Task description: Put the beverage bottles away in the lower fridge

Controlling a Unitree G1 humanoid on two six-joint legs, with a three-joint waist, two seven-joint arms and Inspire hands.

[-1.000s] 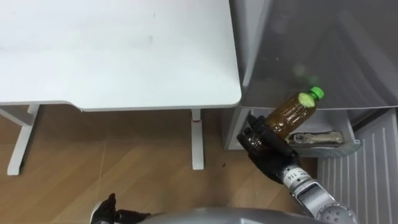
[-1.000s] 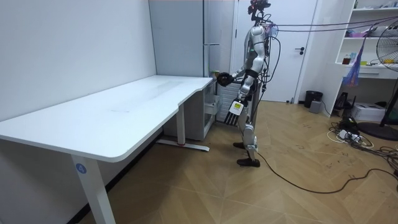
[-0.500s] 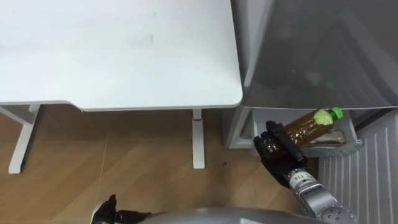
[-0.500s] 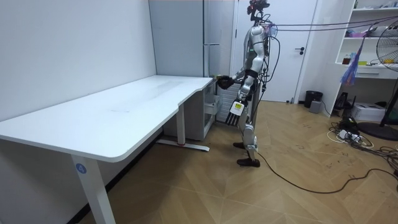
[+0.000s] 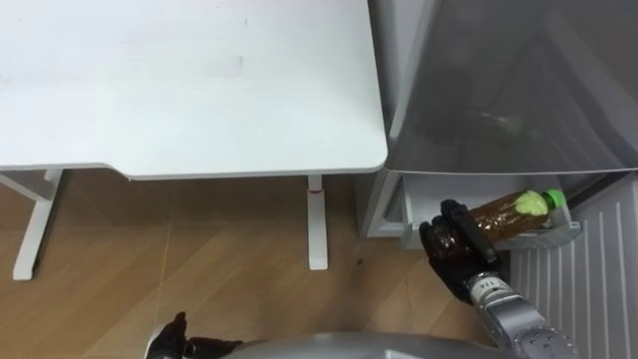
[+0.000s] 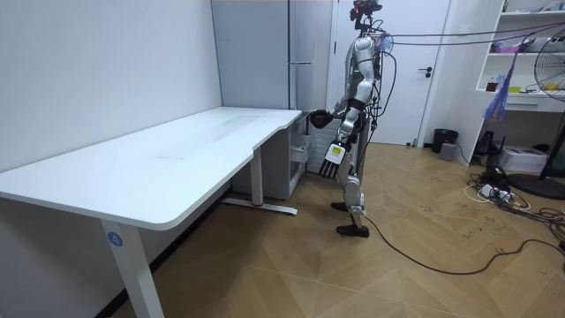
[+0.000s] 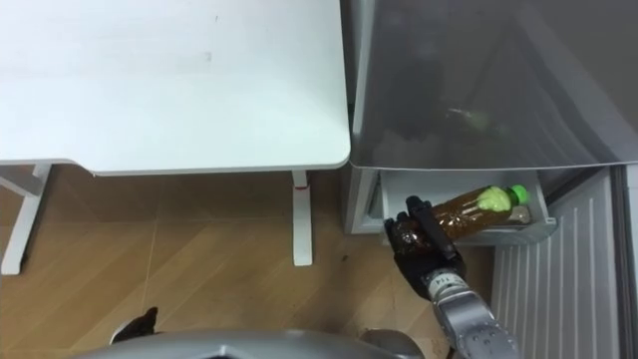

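Now, tea bottle [image 5: 508,212]: clear plastic full of amber drink, with a bright green cap [image 5: 554,197] and a yellow-green patch at the neck. It lies almost level, cap towards my view's right.
Where it is: in the open mouth of the grey fridge [image 5: 498,90], low down, across the white drawer [image 5: 543,242]. I cannot tell whether it rests on the drawer.
Right hand [image 5: 449,244]: dark fingers curled round the bottle's base end, the wrist coming in from lower right.
Left hand [image 5: 167,339]: low at the bottom-left of my view and hanging by the thigh in the room view. Its fingers stand open.
Edges: the fridge's grey upper front overhangs the drawer, its lower edge just above the bottle. The white desk [image 5: 199,80] has its rounded corner just beside the fridge's left side.
Open room: bare wooden floor [image 5: 199,259] lies around the desk leg [image 5: 317,224], left of the drawer. A ribbed white panel [image 5: 588,289] lies to the hand's right.
Stance: upright, facing the fridge at the desk's end.
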